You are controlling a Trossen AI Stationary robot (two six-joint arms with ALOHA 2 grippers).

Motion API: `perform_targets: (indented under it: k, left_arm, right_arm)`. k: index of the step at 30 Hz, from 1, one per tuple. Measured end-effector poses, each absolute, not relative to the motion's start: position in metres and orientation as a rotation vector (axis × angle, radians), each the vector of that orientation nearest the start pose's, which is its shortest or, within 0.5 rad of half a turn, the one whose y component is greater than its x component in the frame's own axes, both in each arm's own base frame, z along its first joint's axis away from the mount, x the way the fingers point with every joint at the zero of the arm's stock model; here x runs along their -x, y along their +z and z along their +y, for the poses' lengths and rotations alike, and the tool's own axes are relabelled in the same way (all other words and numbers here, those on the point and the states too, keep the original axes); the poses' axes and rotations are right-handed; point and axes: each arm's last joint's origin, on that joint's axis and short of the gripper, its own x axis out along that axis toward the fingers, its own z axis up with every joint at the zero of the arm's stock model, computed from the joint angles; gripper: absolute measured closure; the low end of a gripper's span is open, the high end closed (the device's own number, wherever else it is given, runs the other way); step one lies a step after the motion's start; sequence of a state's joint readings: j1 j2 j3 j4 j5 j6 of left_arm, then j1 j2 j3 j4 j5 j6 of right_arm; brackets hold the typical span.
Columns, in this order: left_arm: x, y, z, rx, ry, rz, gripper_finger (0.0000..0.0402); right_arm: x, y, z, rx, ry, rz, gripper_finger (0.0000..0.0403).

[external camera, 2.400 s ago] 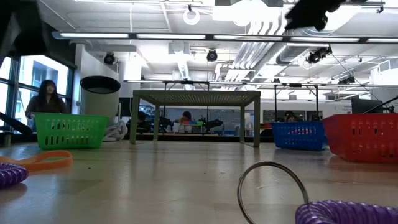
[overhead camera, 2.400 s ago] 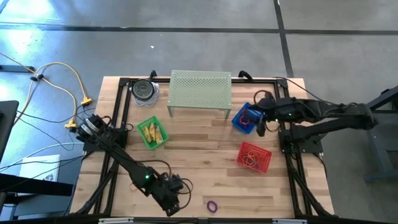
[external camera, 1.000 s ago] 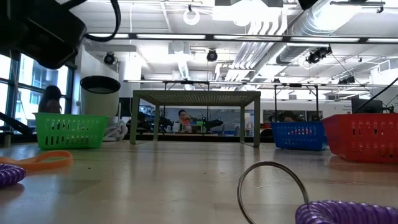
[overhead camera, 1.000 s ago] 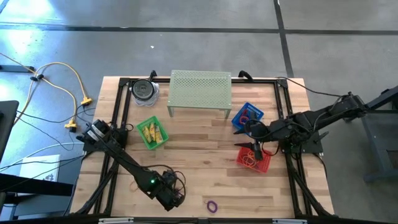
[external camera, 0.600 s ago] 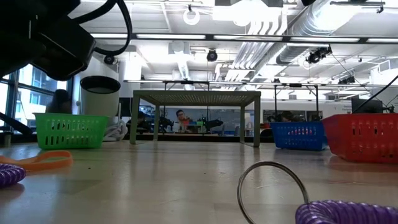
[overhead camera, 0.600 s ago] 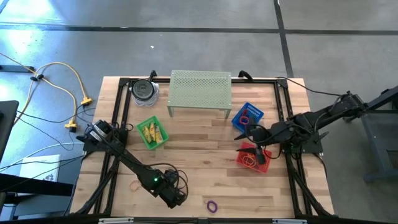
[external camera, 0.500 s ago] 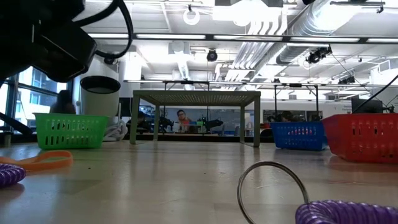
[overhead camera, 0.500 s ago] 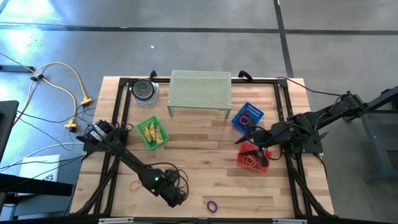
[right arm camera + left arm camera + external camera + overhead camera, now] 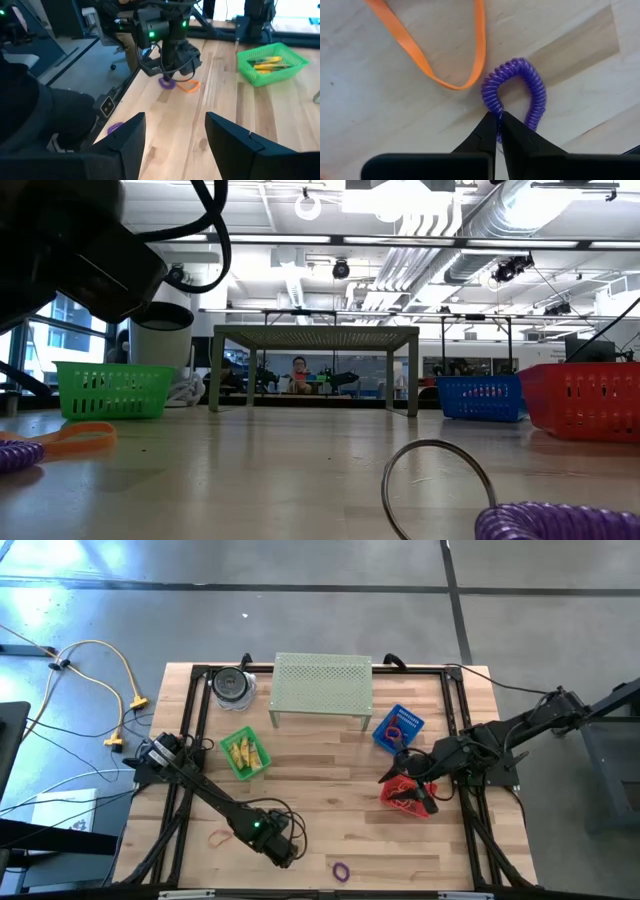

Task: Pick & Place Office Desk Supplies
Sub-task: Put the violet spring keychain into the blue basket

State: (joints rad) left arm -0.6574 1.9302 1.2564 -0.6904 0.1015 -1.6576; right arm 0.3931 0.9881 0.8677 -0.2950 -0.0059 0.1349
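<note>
A purple coil band [image 9: 517, 92] lies on the wooden table near its front left, beside an orange band loop [image 9: 440, 50]. My left gripper [image 9: 496, 122] stands over them, pointing down and shut on the coil; it also shows from above [image 9: 285, 850]. Another purple coil [image 9: 342, 869] with a metal ring [image 9: 437, 485] lies at the front edge. My right gripper [image 9: 175, 135] hangs open over the red basket [image 9: 408, 796], with nothing between its fingers. Yellow pieces lie in the green basket [image 9: 245, 754]. My left gripper pinches one side of the purple coil loop [image 9: 492, 107] between its two fingertips, at the end of the loop nearest the fingers. The fingers come from above, pointing down. The rest of the coil lies flat on the table.
A pale green perforated stand [image 9: 322, 687] and a dark-lidded jar [image 9: 232, 685] stand at the far edge. A blue basket [image 9: 397, 728] sits next to the red one. Bare wood lies in the table's middle. People show in the room beyond.
My left arm's wrist has tipped over the purple coil; in the low view its dark bulk has grown and spread toward the right. My right gripper has turned above the red basket and points more toward the table's left.
</note>
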Motion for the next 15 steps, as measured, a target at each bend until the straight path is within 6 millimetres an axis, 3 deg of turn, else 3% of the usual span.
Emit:
perform_targets:
  k: [9,15]
  left_arm:
    - [-0.281,0.163,-0.231,0.897,0.472,1.371,0.0397]
    - [-0.281,0.191,-0.227,0.863,0.383,1.247,0.0398]
  right_arm:
    - [-0.213,0.297,0.094,-0.076,0.528,0.537,0.0209]
    - [-0.231,0.278,0.108,-0.095,0.644,0.602,0.0209]
